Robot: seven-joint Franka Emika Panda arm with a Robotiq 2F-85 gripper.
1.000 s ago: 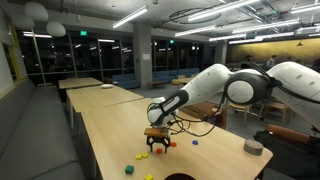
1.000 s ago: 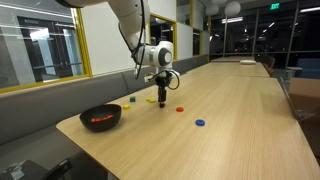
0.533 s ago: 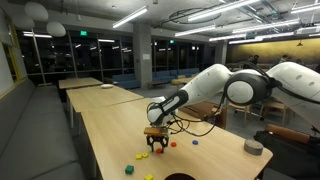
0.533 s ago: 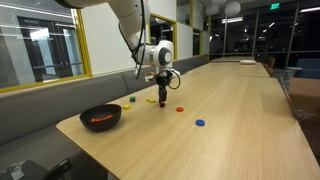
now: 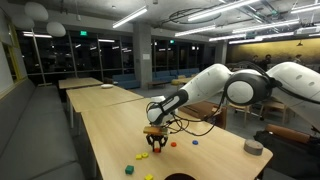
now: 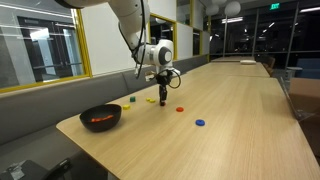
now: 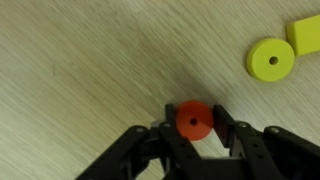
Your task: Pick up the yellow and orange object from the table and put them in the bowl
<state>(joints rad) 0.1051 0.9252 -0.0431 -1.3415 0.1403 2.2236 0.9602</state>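
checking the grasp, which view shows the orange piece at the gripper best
The wrist view: the orange piece lies large between the gripper fingers, its round outline clear. In both exterior views the gripper stands over that spot and the piece is too small to make out clearly.

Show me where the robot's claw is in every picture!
Exterior view: the gripper is low in the middle, pointing down at the table.
Exterior view: the gripper is just left of centre, above the table.
Wrist view: the gripper sits along the bottom edge, around an orange disc.
Shared landmark: the light wood table.
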